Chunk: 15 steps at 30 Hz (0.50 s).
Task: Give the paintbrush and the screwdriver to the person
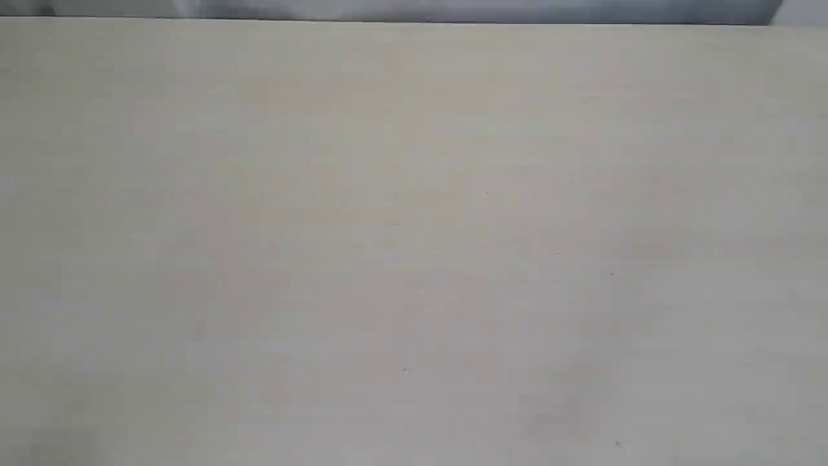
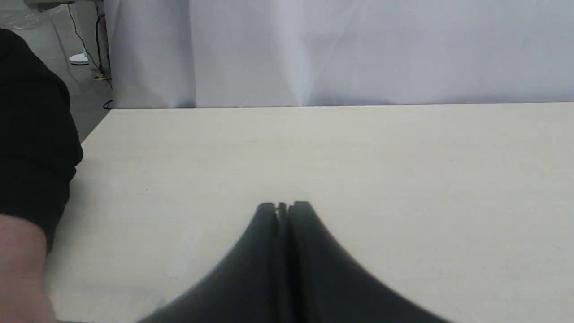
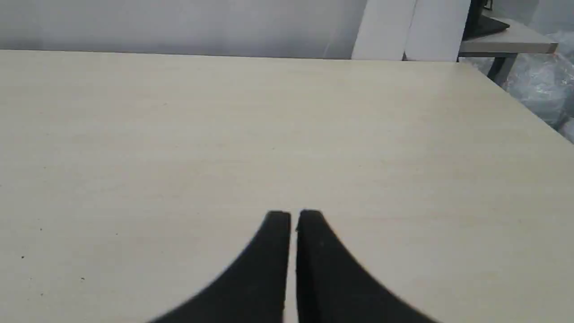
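Note:
Neither the paintbrush nor the screwdriver shows in any view. The person (image 2: 27, 188) appears only in the left wrist view, as a dark sleeve and a bare patch of skin at the picture's edge beside the table. My left gripper (image 2: 283, 207) is shut with nothing between its black fingers, hovering over the bare pale tabletop (image 2: 358, 157). My right gripper (image 3: 292, 215) is also shut and empty, with a hairline gap between its fingers, above the same tabletop (image 3: 224, 134). In the exterior view only the tabletop (image 1: 414, 246) shows, with no gripper in sight.
A white curtain (image 2: 358, 49) hangs behind the table's far edge. Cables and a floor area (image 2: 85, 58) lie past one table corner. A grey side table (image 3: 506, 40) and plastic wrap (image 3: 538, 85) stand beyond the other corner.

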{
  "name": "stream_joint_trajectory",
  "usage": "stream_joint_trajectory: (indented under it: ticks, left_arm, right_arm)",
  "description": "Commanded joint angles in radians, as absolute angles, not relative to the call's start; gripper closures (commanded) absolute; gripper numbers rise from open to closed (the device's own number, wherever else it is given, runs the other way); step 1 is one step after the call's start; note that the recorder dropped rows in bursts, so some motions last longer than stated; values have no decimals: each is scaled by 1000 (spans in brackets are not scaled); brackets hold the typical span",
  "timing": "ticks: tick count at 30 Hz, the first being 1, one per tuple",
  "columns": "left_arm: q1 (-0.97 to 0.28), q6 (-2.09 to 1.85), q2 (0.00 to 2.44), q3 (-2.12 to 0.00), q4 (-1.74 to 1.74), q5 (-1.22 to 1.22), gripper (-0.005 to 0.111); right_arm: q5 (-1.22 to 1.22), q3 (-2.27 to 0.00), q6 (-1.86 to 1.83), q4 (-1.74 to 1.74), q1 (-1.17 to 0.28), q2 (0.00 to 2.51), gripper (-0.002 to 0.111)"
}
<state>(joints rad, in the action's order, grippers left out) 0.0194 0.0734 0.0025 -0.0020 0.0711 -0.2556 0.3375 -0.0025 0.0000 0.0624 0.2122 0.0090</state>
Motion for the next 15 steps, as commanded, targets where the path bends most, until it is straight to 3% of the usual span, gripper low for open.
stream_joint_trajectory:
  ticks: [1, 15]
  left_arm:
    - [11, 75, 0, 0, 70, -249, 107]
    - [11, 75, 0, 0, 70, -249, 107]
  right_arm:
    - [350, 0, -7, 40, 218, 0, 104]
    - [356, 0, -11, 38, 69, 0, 104]
